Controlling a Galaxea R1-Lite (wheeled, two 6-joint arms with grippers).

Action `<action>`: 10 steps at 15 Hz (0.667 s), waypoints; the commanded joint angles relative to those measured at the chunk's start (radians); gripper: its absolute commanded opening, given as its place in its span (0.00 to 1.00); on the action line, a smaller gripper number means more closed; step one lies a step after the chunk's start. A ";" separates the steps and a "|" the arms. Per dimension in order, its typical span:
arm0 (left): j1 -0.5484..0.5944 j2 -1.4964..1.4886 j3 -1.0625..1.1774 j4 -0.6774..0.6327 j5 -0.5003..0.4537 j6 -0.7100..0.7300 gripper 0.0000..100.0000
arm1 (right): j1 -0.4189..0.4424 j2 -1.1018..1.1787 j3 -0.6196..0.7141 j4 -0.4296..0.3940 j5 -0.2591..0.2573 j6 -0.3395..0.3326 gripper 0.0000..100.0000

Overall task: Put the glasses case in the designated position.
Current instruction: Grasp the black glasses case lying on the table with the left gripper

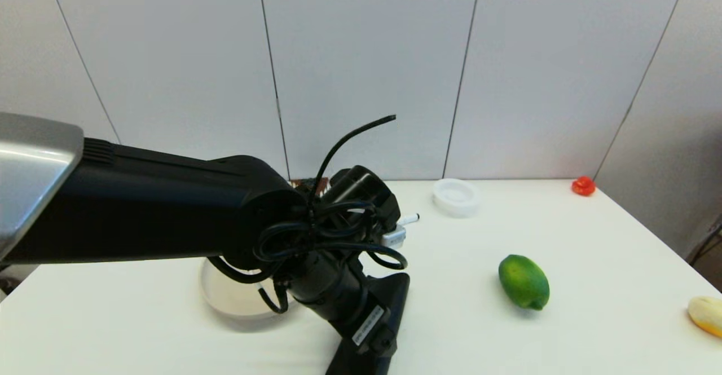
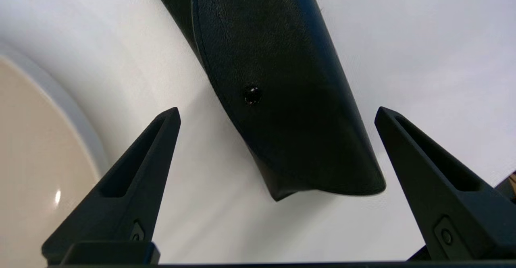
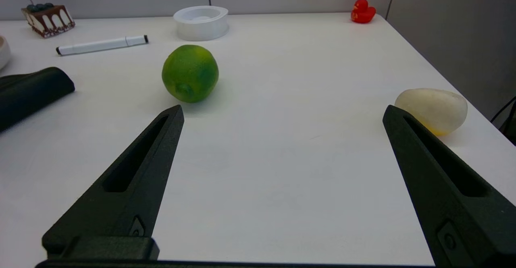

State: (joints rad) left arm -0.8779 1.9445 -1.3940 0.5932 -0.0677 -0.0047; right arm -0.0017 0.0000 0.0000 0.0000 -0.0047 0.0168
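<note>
Glasses case (image 2: 282, 98) flat on white table (image 1: 564, 335), beside beige plate (image 2: 36, 159), left gripper (image 2: 276, 115) fingers spread above it, untouching.

Glasses case (image 1: 389, 301) mostly hidden behind left arm in head view, near end cut off by bottom edge; in left wrist view far end runs off the picture's edge. Beige plate (image 1: 225, 299) partly covered by arm and cables, marker pen (image 1: 409, 217) showing only its tip, cake slice (image 1: 309, 184) barely visible. Left gripper fingertips unseen from head; yellowish fruit (image 1: 706, 315) clipped by right edge.
</note>
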 commanded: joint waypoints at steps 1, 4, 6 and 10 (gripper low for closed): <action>-0.001 -0.015 -0.034 0.082 -0.004 0.034 1.00 | 0.000 0.000 0.000 0.000 0.000 0.000 1.00; -0.004 -0.002 -0.043 0.123 -0.001 0.066 1.00 | 0.000 0.000 0.000 0.000 0.000 0.000 1.00; -0.004 0.025 -0.051 0.134 0.002 0.065 1.00 | 0.000 0.000 0.000 0.000 0.000 0.000 1.00; -0.012 0.056 -0.051 0.129 0.006 0.051 1.00 | 0.000 0.002 0.000 0.000 0.000 0.000 1.00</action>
State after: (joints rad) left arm -0.8836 1.9762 -1.4451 0.7177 -0.0611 0.0534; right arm -0.0017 0.0000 0.0000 0.0004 -0.0047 0.0168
